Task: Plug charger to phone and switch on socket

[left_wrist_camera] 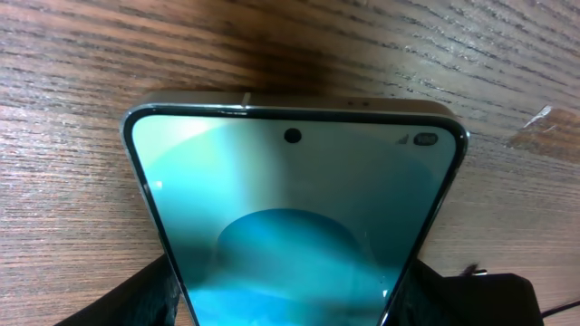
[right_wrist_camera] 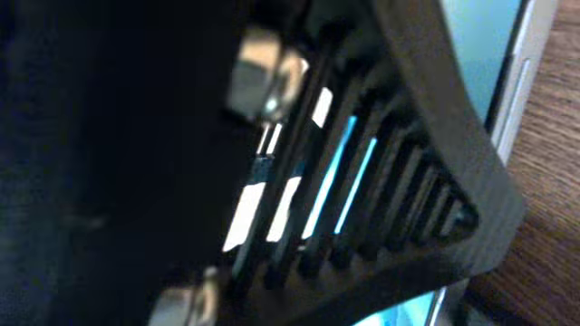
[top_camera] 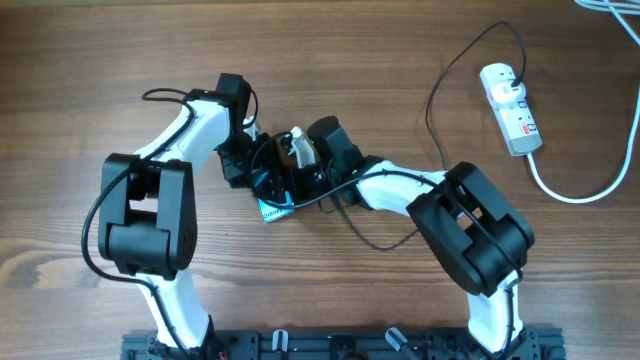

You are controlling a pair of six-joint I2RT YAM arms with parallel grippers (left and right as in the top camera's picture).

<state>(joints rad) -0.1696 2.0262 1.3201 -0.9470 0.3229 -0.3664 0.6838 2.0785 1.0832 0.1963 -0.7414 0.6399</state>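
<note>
The phone point(top_camera: 272, 210) lies on the wooden table under both wrists, with only a turquoise corner showing in the overhead view. In the left wrist view its turquoise face point(left_wrist_camera: 290, 226) fills the middle, and my left gripper point(left_wrist_camera: 290, 303) has a dark finger point(left_wrist_camera: 136, 299) pressed against each long edge. My right gripper point(top_camera: 305, 165) hovers over the same phone from the right. A dark ribbed finger point(right_wrist_camera: 381, 208) blocks the right wrist view, so its jaws are hidden there. The phone's face point(right_wrist_camera: 480, 45) shows behind that finger. The charger cable point(top_camera: 432, 110) runs from the socket point(top_camera: 510, 108) toward the arms; its tip is hidden.
The socket's thick white cord point(top_camera: 590, 190) loops off the right edge of the table. Slack black charger cable point(top_camera: 375, 243) lies on the wood below the right arm. The arm bases stand at the front edge.
</note>
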